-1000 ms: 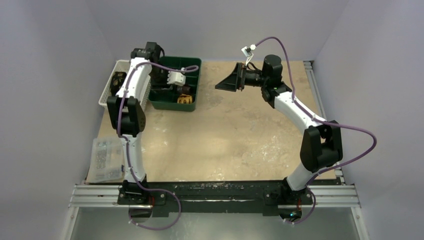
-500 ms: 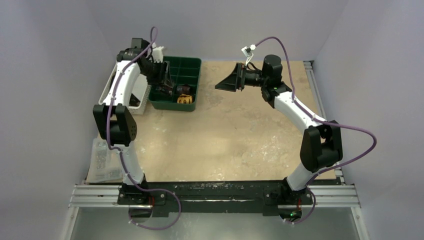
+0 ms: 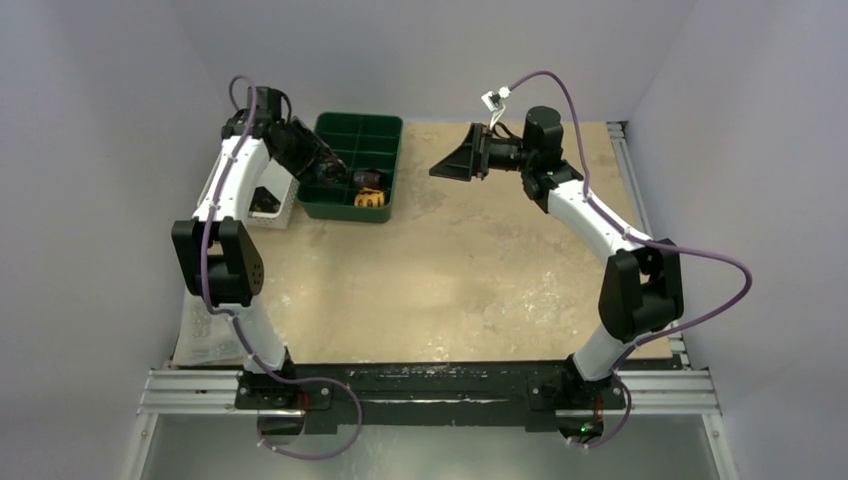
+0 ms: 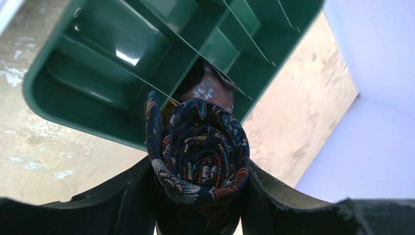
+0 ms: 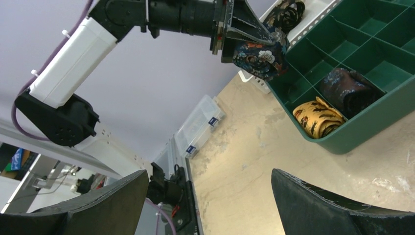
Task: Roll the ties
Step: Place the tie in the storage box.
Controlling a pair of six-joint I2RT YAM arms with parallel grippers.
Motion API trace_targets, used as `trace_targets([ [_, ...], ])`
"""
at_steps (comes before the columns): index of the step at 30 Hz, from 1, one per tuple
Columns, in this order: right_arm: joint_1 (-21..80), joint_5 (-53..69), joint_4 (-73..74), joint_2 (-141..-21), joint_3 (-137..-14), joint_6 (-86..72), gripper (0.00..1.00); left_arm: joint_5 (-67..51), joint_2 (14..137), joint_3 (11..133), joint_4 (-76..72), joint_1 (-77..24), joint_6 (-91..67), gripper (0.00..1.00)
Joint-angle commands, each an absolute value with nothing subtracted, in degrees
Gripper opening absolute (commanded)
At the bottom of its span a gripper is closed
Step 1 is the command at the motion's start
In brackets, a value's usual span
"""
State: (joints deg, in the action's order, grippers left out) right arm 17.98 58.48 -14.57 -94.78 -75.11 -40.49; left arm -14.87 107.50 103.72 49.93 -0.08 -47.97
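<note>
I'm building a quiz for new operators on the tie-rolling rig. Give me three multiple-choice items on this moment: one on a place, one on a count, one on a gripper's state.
1. Where is the rolled navy tie?
A. in the green tray
B. between the fingers of the left gripper
C. in the right gripper

2. How many rolled ties lie in the green tray?
A. none
B. two
C. five

3. The right gripper is:
A. open and empty
B. shut on a tie
C. shut on the tray's rim

Answers:
1 B, the fingers flank it above the tray.
2 B, a yellow tie and a brown tie.
3 A, its fingers stand wide apart with nothing between.
</note>
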Motion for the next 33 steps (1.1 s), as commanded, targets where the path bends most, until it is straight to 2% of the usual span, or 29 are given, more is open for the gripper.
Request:
trace_targets([
  [1,17.8,58.5,-12.7,-95.9,-79.8,-37.7,0.99,-15.9,107.3,100.2,43.4,3.5,-63.5,0.00],
  [14,17.8,58.6,-11.1,-97.4,-81.1,-36.8,0.99,-9.5,108.7,95.1,46.8,3.4,-71.6,0.00],
  [33,17.8,58.9,-10.9,-98.5,-81.7,-36.7,0.99,-0.2,114.7,97.9,53.5,0.6,-71.6,0.00],
])
